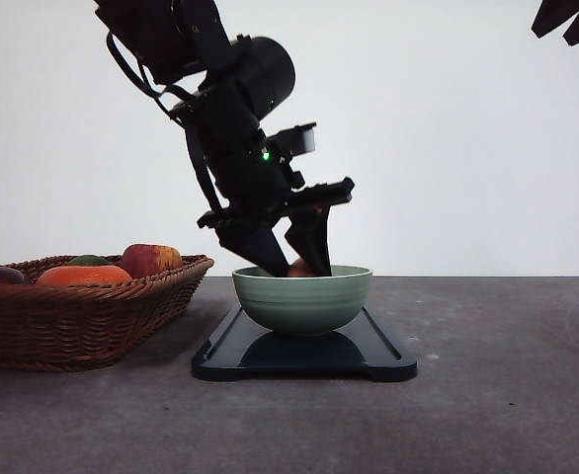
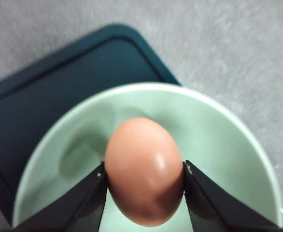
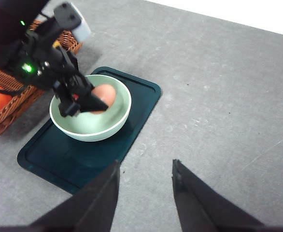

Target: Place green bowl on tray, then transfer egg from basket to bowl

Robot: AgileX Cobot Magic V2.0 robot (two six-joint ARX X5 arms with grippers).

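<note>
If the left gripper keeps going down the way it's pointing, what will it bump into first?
Probably the inside of the green bowl: the left gripper holds the egg right over it, though the remaining gap is unclear.

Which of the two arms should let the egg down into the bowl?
The left. Its gripper already holds the egg inside the green bowl on the tray. The right gripper hangs open, off to the side over bare table.

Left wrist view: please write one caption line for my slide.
Left claw holds brown egg over green bowl on dark tray.
</note>
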